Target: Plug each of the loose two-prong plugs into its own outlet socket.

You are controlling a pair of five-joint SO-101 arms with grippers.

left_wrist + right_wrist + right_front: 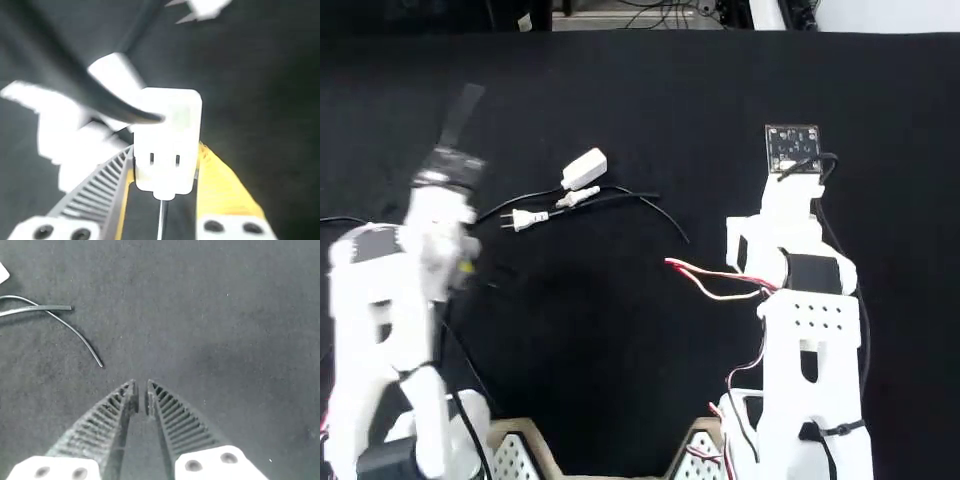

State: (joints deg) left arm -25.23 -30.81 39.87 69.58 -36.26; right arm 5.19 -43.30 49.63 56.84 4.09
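Observation:
My left gripper is shut on a white outlet socket whose two slots face the camera. A blurred dark strip crosses in front of it. In the high view the left arm stands raised at the table's left side. On the black cloth lie a white two-prong plug, a smaller plug and a white block, joined by black cables. My right gripper hovers shut over bare cloth with nothing in it. A loose cable end lies beyond it.
The right arm stands at the right, with red and white wires trailing toward the middle. Both arm bases sit at the near edge. Black cloth covers the table.

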